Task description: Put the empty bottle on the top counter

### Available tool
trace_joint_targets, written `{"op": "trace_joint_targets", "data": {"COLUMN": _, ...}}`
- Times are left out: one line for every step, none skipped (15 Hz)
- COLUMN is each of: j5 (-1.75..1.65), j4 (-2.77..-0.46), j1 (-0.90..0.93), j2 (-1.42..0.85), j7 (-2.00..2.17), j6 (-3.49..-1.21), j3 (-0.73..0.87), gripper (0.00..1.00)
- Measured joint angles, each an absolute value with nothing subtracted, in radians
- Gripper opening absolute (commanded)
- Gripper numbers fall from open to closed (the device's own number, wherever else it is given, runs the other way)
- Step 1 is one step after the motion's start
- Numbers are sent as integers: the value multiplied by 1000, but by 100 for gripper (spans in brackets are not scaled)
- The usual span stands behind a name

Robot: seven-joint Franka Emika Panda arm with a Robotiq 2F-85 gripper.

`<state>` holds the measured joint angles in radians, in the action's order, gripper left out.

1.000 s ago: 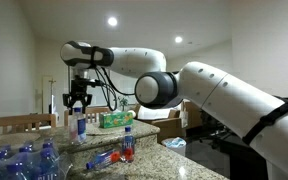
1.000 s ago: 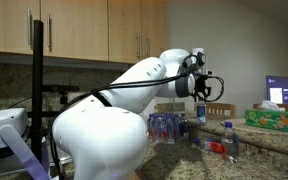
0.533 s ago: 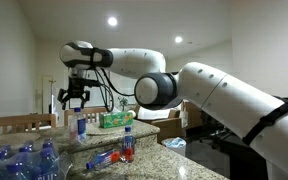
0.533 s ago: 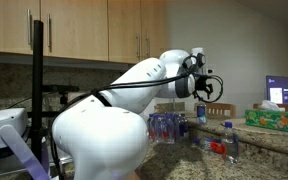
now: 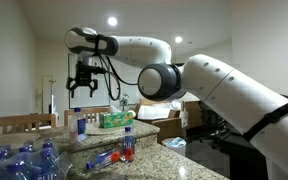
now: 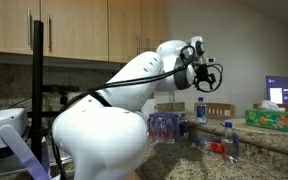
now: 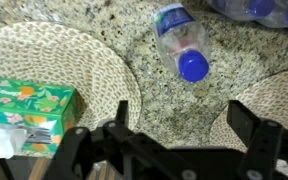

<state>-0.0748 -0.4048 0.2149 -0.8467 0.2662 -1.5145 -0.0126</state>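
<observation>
- Pincer (image 5: 81,82): jaws spread wide, nothing between them; it hangs high over the counter
- Empty bottle (image 5: 80,124): stands upright on the top counter (image 5: 102,131), below the pincer and untouched by it
- Judgement: placement looks complete; wide jaws and vertical clearance allow a retreat without toppling the bottle
- Tissue box (image 7: 24,108): on the same ledge, below the pincer and off to one side, well apart from the bottle

no legible text, bottle labels, tissue box print too blurry
</observation>
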Motion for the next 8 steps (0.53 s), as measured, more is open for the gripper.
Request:
{"op": "trace_joint_targets", "data": {"j5": -82, "j4": -403, "j1": 215, "j2": -820, "j7": 270, "j6": -1472, "j3": -2, "gripper": 100}}
{"op": "trace_joint_targets", "data": {"j5": -89, "j4": -401, "j1": 214, "j2": -794, "j7": 271, "j6": -1431, "j3": 9, "gripper": 100}}
{"op": "trace_joint_targets", "data": {"j5": -95, "j4": -398, "j1": 213, "j2": -768, "j7": 271, "j6": -1385, "j3": 22, "gripper": 100}}
{"op": "trace_joint_targets", "data": {"j5": -100, "j4": -395, "j1": 211, "j2": -744, "j7": 271, "j6": -1337, "j3": 33, "gripper": 100}}
{"op": "trace_joint_targets", "data": {"j5": -105, "j4": -380, "j1": 209, "j2": -728, "j7": 271, "j6": -1272, "j3": 45, "gripper": 100}}
{"op": "trace_joint_targets", "data": {"j5": -106, "j4": -364, "j1": 207, "j2": -718, "j7": 271, "j6": -1213, "j3": 53, "gripper": 100}}
{"op": "trace_joint_targets", "data": {"j5": -106, "j4": -363, "j1": 202, "j2": -707, "j7": 270, "j6": -1167, "j3": 58, "gripper": 100}}
{"op": "trace_joint_targets", "data": {"j5": -106, "j4": -363, "j1": 197, "j2": -700, "j7": 268, "j6": -1129, "j3": 58, "gripper": 100}}
